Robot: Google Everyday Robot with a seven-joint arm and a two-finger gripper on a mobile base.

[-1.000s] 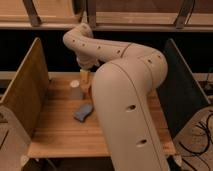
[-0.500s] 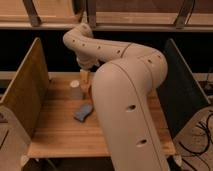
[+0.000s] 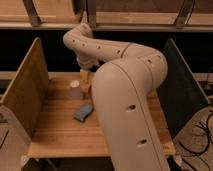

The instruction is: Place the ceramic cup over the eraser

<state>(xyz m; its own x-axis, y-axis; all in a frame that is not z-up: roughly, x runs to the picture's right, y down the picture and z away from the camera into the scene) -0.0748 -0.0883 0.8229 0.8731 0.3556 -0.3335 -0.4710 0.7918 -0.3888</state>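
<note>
You're looking at a bench [image 3: 60, 135] of pale honey wood with faint grain lines. Toward its back edge your cup [image 3: 75, 89] is plain cream-white, and the block [image 3: 85, 80] just beside it shows tan-yellow. The pad [image 3: 83, 112] nearer the middle is blue-grey. Your arm [image 3: 125, 95] is glossy beige, dotted with small dark holes. The board [image 3: 25, 90] on the bench's left edge is tan wood; the panel [image 3: 182, 92] on its right edge is near black

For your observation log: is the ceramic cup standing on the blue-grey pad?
No, the ceramic cup stands on the table beside the block, apart from the blue-grey pad.
</note>
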